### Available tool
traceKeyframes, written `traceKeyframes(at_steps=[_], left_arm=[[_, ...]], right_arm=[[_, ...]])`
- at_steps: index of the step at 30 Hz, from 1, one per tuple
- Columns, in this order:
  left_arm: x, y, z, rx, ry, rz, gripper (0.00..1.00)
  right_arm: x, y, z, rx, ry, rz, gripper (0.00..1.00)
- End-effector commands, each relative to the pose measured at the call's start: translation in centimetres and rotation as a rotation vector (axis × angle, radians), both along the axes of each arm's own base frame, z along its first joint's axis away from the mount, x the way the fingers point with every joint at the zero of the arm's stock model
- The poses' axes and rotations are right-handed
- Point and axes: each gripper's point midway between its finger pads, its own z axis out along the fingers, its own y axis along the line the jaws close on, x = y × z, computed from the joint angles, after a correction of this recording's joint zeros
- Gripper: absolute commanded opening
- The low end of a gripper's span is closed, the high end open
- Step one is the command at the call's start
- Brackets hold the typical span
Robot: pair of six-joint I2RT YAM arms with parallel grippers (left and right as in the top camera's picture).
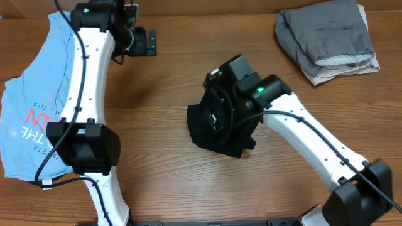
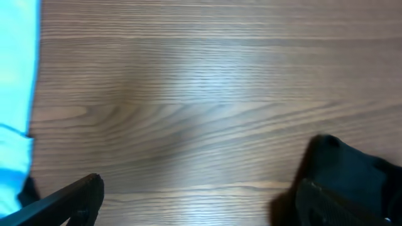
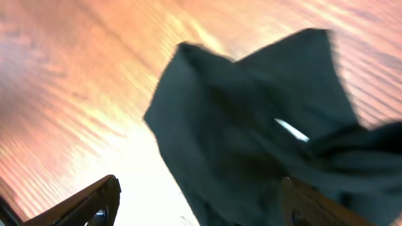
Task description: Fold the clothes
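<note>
The black T-shirt (image 1: 202, 130) lies bunched in a small heap at the table's middle. My right gripper (image 1: 220, 116) hangs right over it. In the right wrist view its jaws stand wide apart, open (image 3: 201, 202), with the black cloth (image 3: 251, 113) lying loose under and between them, a small white tag (image 3: 292, 130) showing. The light blue shirt (image 1: 31, 107) with red and white lettering is spread at the far left, partly under the left arm. My left gripper (image 1: 149, 42) is at the back, open (image 2: 198, 202) over bare wood, the blue shirt's edge (image 2: 16, 94) to its left.
A folded grey garment (image 1: 330, 37) sits at the back right corner. The left arm's links (image 1: 85, 147) stand over the blue shirt's right edge. Bare wood (image 1: 157, 119) lies between the two shirts.
</note>
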Motion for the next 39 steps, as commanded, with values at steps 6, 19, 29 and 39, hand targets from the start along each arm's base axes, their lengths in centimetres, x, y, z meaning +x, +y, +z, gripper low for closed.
traceKeyframes(at_steps=[6,19,29,39], left_arm=[[-0.5,2.7,0.5,0.000,0.003,0.038,1.00],[-0.5,3.1,0.4,0.010,0.003,0.040,1.00],[-0.1,3.3,0.6,0.009,-0.015,0.043,1.00],[-0.1,3.3,0.6,0.009,-0.014,0.043,1.00]], right_arm=[[0.6,2.3,-5.7,-0.054,0.037,0.119,0.65],[-0.1,2.5,0.6,-0.021,0.087,0.046,0.09],[0.3,2.6,-3.2,-0.020,0.059,0.056,0.76],[1.3,2.1,-6.8,-0.074,0.012,0.090,0.39]])
